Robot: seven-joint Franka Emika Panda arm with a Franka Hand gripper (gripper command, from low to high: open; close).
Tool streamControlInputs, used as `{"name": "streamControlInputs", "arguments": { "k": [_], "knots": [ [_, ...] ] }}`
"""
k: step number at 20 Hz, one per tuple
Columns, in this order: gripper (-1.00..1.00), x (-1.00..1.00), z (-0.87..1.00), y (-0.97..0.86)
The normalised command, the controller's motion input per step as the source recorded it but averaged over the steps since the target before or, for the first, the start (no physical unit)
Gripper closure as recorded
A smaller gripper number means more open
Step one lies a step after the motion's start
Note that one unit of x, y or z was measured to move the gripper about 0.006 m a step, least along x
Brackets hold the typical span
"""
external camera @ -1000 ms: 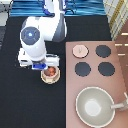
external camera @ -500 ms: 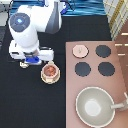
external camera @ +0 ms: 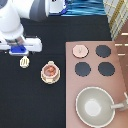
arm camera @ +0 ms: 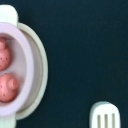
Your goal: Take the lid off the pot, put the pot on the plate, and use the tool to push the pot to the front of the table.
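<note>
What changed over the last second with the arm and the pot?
The gripper left the pot and moved toward the exterior view's left, now above the tool. The pot stayed on the plate, the lid on the stove, the tool in place.

Stove block at right, 3 bare burners; grey sink.

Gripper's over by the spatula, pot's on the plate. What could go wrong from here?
1. The gripper hovers high above the tool; the tool is small and flat on the table, so a grasp may slip.
2. The pot sits on the plate close beside the tool; a sideways sweep might knock it.
3. The lid rests on a stove burner, clear.
</note>
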Motion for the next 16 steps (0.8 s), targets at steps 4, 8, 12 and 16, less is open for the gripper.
{"name": "streamControlInputs", "arguments": {
  "k": [4,8,12,16],
  "knots": [
    [-1.00,-0.55,0.43,-0.47],
    [-1.00,-0.70,0.06,-0.44],
    [-1.00,-0.91,-0.25,-0.32],
    [-1.00,-1.00,-0.65,-0.10]
  ]
}}
